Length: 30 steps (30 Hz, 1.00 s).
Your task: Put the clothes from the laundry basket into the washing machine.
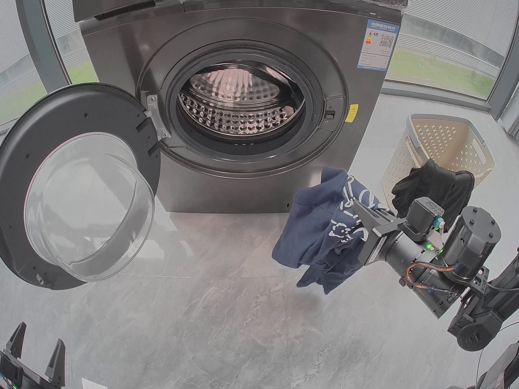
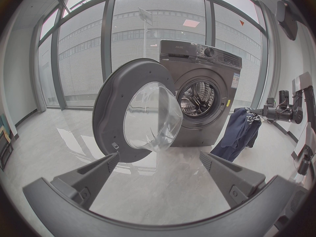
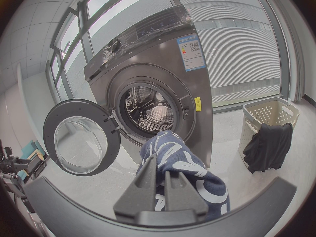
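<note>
Washer (image 1: 346, 66) stands before the windows. Its door (image 1: 81, 109) is swung fully open to the robot's left, clear bowl facing outward. Drum (image 1: 240, 101) is exposed through the open port.

Basket (image 1: 448, 120) stands on the floor (image 1: 216, 298) to the right of the washer, near its front corner. A black garment (image 1: 432, 187) is draped over the basket's near rim and hangs down the outer wall.

Right pincer (image 3: 163, 171) is pressed together on a fold of the navy garment (image 1: 319, 228), which carries a white print. The garment hangs from the pincer in front of the washer's lower right corner, between washer and basket and outside the port. Whether its lower edge touches the floor cannot be told.

Left pincer (image 1: 37, 347) sits low on the robot's left, fingers spread, nothing between them. It faces the open door and is well apart from both garments.
</note>
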Tool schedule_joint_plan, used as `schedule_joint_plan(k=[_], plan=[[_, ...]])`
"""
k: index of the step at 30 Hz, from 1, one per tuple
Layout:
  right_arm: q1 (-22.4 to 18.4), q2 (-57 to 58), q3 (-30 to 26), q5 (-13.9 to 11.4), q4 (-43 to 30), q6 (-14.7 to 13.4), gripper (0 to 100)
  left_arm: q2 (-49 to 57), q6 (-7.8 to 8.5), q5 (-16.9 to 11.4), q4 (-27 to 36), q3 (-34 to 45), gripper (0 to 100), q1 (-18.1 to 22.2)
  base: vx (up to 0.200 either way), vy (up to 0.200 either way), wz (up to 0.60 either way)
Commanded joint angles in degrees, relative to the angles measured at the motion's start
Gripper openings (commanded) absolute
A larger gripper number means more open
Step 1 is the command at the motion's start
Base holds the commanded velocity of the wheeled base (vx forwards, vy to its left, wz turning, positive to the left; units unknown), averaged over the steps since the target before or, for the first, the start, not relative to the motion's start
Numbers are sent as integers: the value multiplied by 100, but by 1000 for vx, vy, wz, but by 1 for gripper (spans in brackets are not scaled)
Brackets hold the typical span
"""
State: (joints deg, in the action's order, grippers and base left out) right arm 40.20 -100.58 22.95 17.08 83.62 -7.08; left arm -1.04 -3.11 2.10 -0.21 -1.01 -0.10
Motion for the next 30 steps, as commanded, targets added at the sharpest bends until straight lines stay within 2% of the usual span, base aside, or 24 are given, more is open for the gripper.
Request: schedule_joint_plan(k=[1, 2, 4, 5, 11, 12, 14, 15, 16, 17, 18, 19, 20, 21, 22, 24, 26, 28, 29, 30], plan=[[154, -67, 139, -12, 14, 5, 0, 68, 118, 10, -6, 101, 100, 10, 0, 0, 0], [181, -102, 218, -12, -21, 5, 0, 68, 249, -8, -6, 101, 100, 19, 0, 0, 0], [207, -198, 341, -38, -21, 5, 0, 68, 372, -34, -6, 101, 100, 19, 0, 0, 0], [233, -392, 596, -64, 14, 5, 0, 77, 513, -148, -14, 101, 100, 10, 0, 0, 0], [330, -770, 1282, -73, 32, -48, 0, 95, 487, -218, -32, 101, 100, 10, 0, 0, 0], [339, -858, 1449, -73, 32, -118, 0, 104, 416, -271, -120, 84, 100, 19, 0, 0, 0], [339, -945, 1651, -64, 32, -153, 0, 51, 118, -438, -331, -277, 100, 27, 0, 0, 0], [339, -1007, 1809, -47, 23, -153, 0, -19, -41, -675, -428, -628, 100, 27, 0, 0, 0], [348, -1051, 1941, -47, 14, -153, 0, -125, -49, -922, -410, -822, 100, 19, 0, 0, 0], [356, -1068, 1994, -47, 6, -153, 0, -195, -41, -1045, -401, -892, 100, 19, 0, 0, 0], [383, -1148, 2205, -29, -38, -153, 0, -494, -32, -1449, -348, -1006, 100, 54, 0, 0, 0], [418, -1192, 2319, -20, -47, -153, 0, -749, -32, -1642, -348, -1024, 100, 62, 0, 0, 0], [453, -1262, 2459, -12, -47, -162, 0, -1109, -41, -1774, -366, -1024, 100, 54, 0, 0, 0], [453, -1262, 2459, -12, -47, -162, 0, -1109, -41, -1774, -366, -1024, 100, 54, 0, 0, 0], [462, -1376, 2741, -12, -38, -188, 0, -2032, -6, -1862, -524, -945, 100, 54, 0, 0, 0], [453, -1455, 2934, -12, -29, -232, 0, -2726, 74, -1897, -946, -866, 100, -43, 0, 0, 0], [462, -1490, 3145, -73, -38, -232, 0, -3561, 161, -1967, -1763, -795, 100, -236, 0, 0, 0], [480, -1482, 3259, -82, -56, -241, 0, -4185, 153, -2011, -2396, -787, 100, -474, 0, 0, 0], [480, -1482, 3259, -82, -56, -241, 0, -4185, 153, -2011, -2396, -787, 100, -474, 0, 0, 0], [488, -1473, 3312, -108, -73, -232, 0, -4933, 153, -2011, -3047, -795, 100, -834, 0, 0, 0]])
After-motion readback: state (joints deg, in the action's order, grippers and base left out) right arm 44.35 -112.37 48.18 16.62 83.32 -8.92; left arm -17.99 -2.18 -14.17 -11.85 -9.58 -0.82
